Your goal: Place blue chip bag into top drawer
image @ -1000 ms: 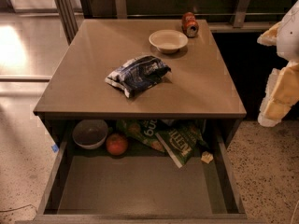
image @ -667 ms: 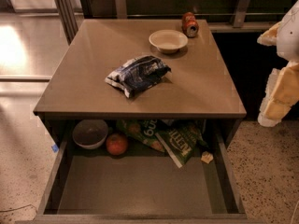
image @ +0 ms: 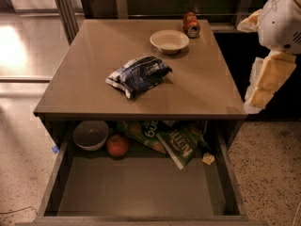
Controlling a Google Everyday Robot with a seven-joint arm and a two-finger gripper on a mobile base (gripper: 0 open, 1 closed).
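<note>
The blue chip bag (image: 138,75), crumpled navy foil with white patches, lies on the brown table top (image: 94,46), a little left of the middle. The top drawer (image: 141,187) below the table's front edge is pulled out, and its front floor is bare. My gripper (image: 257,100), cream and white, hangs off the table's right edge, to the right of the bag and apart from it. It holds nothing that I can see.
A white bowl (image: 170,41) and a red can (image: 191,25) lying on its side are at the back of the table. At the back of the drawer are a grey bowl (image: 90,134), a red apple (image: 117,145) and green chip bags (image: 176,140). Speckled floor surrounds the table.
My gripper has shifted slightly left and up at the table's right edge. The bag, the drawer and everything else are unmoved.
</note>
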